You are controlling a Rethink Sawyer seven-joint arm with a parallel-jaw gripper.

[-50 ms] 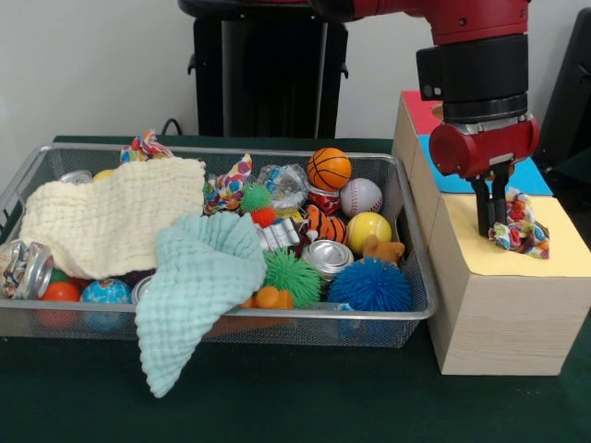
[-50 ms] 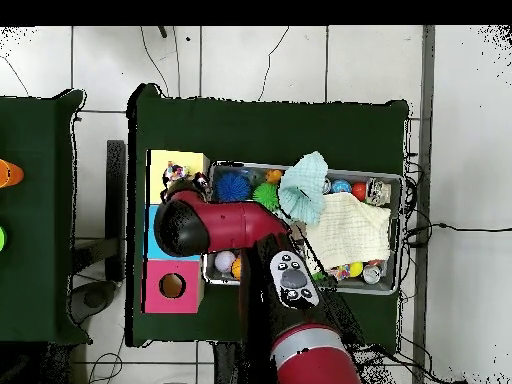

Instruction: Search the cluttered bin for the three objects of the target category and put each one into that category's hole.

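— Front view, left to right: what's left in the wire bin (image 1: 414, 309)?
— Two patterned cloth bundles (image 1: 148, 146) at its back edge, among balls and cloths.
— And on the right?
— The gripper (image 1: 495, 220) clenches a third bundle (image 1: 520, 227) on the box's yellow section (image 1: 545, 254); likely none dropped in yet.

A dark green table covering (image 1: 277, 397) filled the bottom of the front view. At centre left lay a cream waffle-weave cloth (image 1: 115, 214), with a mint-green waffle-weave cloth (image 1: 199, 277) draped just below it. Right of centre sat a small orange basketball (image 1: 329, 168), a white baseball (image 1: 361, 196), a plain yellow ball (image 1: 367, 229), a green spiky rubber ball (image 1: 292, 275) and a blue spiky rubber ball (image 1: 370, 284). From overhead, a white tiled floor (image 2: 250, 60) surrounded everything.
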